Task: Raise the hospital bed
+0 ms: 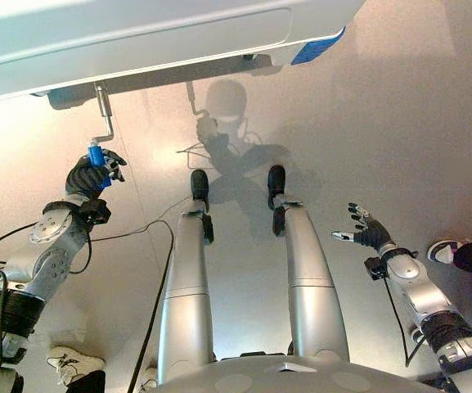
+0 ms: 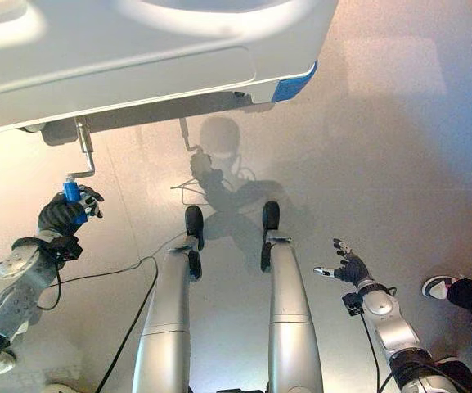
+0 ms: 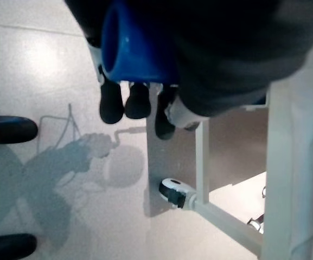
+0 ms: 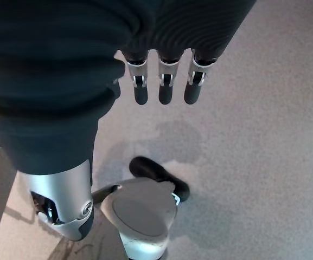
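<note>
cranking hospital bed [image 1: 137, 37] via blue crank handle [image 1: 96, 155]
left hand [image 1: 88, 174] curled round handle below bed's foot end, positioned to turn crank; right hand [image 1: 365, 232] idle over floor, fingers spread wide, holding nothing.

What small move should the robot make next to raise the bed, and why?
Probably start turning the crank: the left hand is already curled round its blue handle below the bed, while the right hand hangs open over the floor.

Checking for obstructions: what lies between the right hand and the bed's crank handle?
The robot's own legs: the right hand hangs open, off from the blue crank handle.
</note>
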